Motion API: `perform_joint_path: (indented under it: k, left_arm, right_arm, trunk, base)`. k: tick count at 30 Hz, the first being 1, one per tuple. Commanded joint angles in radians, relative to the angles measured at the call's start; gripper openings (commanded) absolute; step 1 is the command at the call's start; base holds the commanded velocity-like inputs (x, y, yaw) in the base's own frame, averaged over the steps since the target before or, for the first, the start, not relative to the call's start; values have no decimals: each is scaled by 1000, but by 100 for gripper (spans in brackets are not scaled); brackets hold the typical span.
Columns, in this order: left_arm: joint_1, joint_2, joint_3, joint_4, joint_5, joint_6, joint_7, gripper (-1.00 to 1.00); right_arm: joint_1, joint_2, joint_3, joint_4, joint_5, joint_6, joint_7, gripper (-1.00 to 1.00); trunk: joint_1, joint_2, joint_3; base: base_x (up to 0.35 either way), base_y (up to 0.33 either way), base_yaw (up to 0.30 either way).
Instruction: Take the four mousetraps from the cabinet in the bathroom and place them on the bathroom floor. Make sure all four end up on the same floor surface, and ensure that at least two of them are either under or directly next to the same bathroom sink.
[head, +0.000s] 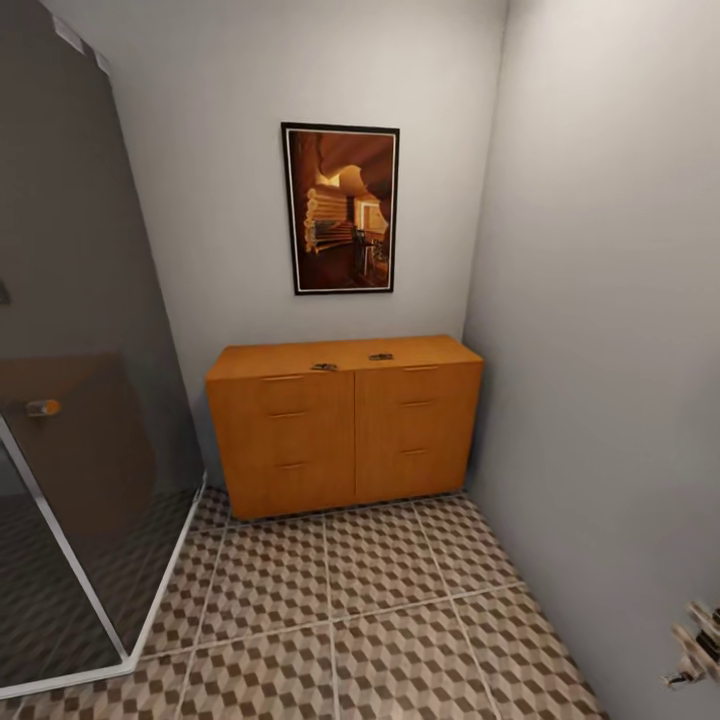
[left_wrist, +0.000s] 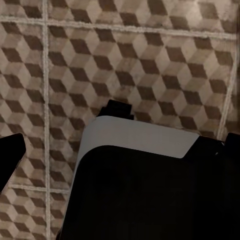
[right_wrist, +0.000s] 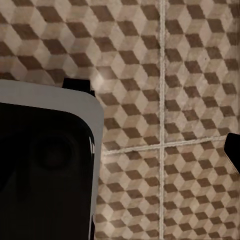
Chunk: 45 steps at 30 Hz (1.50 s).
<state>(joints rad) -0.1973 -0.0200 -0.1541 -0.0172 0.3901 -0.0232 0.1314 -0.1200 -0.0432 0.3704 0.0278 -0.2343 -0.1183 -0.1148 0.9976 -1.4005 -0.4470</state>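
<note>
The low orange-brown cabinet (head: 345, 430) stands against the far wall with its front panels closed. Two tiny dark mousetraps (head: 323, 367) (head: 380, 356) lie on its flat top near the middle. The cube-patterned bathroom floor (head: 380, 620) stretches from me to the cabinet. My right gripper (head: 695, 648) hangs low out of the head view, far from the cabinet, and holds nothing. In the left wrist view my left gripper (left_wrist: 120, 150) points down at the floor (left_wrist: 150, 60), its dark fingertips (left_wrist: 10, 157) spread to the picture's sides, empty. The sink is out of view.
A glass shower screen (head: 80, 400) with a white floor rail stands on the left. A grey wall (head: 610, 350) closes the right side. A framed picture (head: 341, 208) hangs above the cabinet. My own white and black base (right_wrist: 45, 150) (left_wrist: 140, 175) shows in both wrist views.
</note>
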Motion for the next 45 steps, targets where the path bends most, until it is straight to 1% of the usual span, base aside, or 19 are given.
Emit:
perform_joint_path:
  k: [1,45]
  left_arm:
    - [-1,0,-9,0,9,-2,3,100]
    - [0,0,-10,0,8,-10,4,100]
  right_arm:
    - [-1,0,8,3,-10,-6,0,100]
    - [-1,-2,8,3,-11,-6,0,100]
  trunk:
    - [1,0,-1]
    - [1,0,-1]
  base:
    - [324,0,0]
    - [325,0,0]
